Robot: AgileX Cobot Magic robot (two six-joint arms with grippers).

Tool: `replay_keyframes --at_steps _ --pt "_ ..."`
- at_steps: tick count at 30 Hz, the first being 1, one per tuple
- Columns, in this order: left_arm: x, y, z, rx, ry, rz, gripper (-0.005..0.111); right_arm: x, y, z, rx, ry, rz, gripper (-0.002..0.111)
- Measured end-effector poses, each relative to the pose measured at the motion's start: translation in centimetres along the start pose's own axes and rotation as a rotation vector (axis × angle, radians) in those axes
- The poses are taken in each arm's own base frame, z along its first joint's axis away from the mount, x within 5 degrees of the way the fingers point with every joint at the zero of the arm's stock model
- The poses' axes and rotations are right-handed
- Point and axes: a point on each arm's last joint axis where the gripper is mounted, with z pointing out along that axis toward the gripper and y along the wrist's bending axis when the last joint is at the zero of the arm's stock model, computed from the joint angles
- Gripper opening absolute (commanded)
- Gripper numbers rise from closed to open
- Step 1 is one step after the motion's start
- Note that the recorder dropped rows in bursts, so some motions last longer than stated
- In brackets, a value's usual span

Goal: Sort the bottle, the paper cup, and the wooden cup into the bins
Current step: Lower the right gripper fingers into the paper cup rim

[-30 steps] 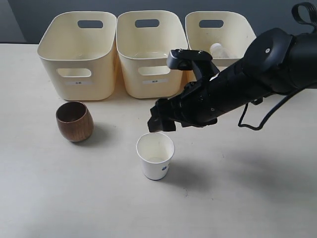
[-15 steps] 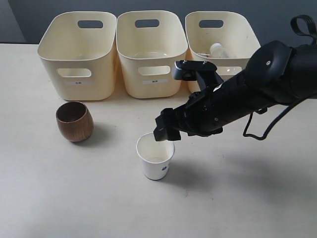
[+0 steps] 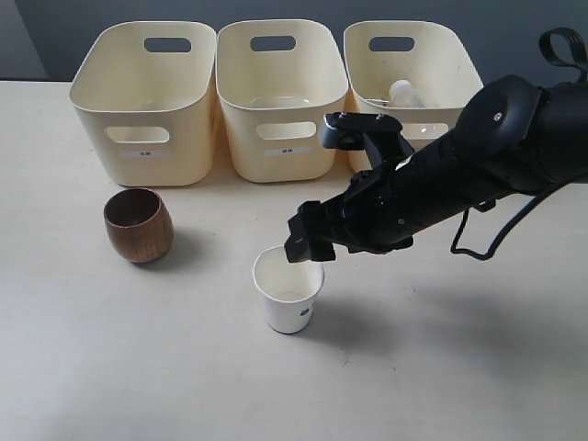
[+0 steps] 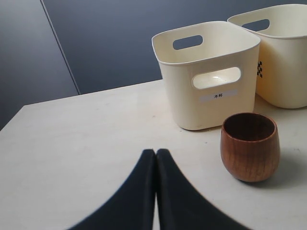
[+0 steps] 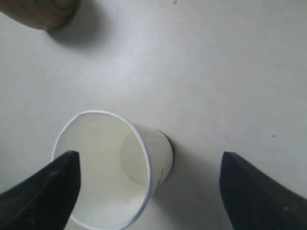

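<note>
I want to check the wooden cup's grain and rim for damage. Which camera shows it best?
The left wrist view: the wooden cup stands upright, whole and close, grain and rim clear. The exterior view shows it whole but smaller, from above. The right wrist view catches only a cropped, blurred edge in a corner.

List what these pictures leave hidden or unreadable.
- Bottle: exterior view, mostly hidden by the right bin's wall and the arm.
- Middle bin's label: exterior view, too small to read.
- Right hand: wrist view, fingers cut off by the frame edge.
- Left hand: outside the exterior view.
</note>
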Motion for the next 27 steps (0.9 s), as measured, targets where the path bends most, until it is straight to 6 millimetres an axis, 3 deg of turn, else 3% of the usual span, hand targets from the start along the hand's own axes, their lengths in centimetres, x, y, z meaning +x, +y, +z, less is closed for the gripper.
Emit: replay_keyframes --at_steps 27 --pt "0.00 0.00 0.00 0.000 0.000 0.000 0.000 0.15 0.08 0.00 -0.008 0.017 0.000 0.076"
